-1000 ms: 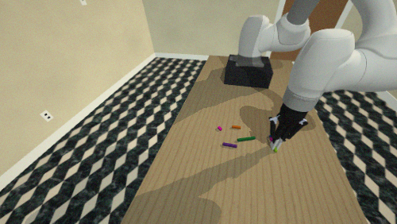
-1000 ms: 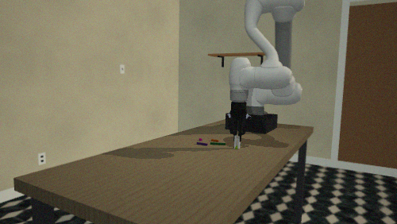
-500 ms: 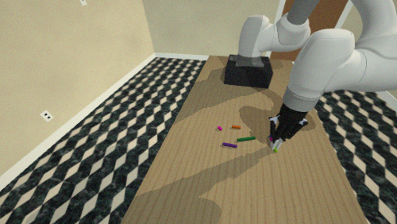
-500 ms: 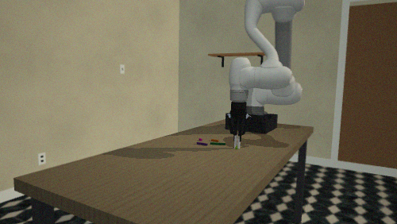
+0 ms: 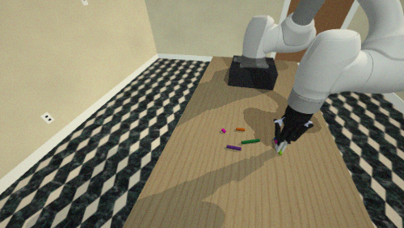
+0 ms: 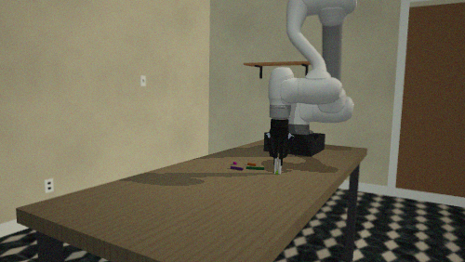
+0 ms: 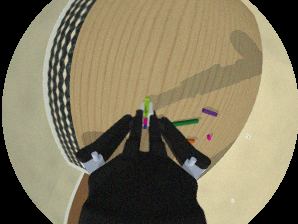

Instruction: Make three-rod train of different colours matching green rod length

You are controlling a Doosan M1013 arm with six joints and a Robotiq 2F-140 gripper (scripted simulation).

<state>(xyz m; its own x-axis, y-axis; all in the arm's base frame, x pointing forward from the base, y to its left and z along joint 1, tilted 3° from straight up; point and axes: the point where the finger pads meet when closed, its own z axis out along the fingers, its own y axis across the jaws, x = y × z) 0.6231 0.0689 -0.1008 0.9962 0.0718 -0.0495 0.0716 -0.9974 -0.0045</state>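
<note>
My gripper reaches down to the table top at the right of the rods. It is shut on a lime rod held between the fingertips. A short magenta rod lies just behind the fingertips, in line with the lime rod; I cannot tell whether the two ends touch. The green rod lies flat a little to the left of the gripper.
A purple rod, an orange rod and a second small magenta rod lie left of the green rod. The arm's black base stands at the table's far end.
</note>
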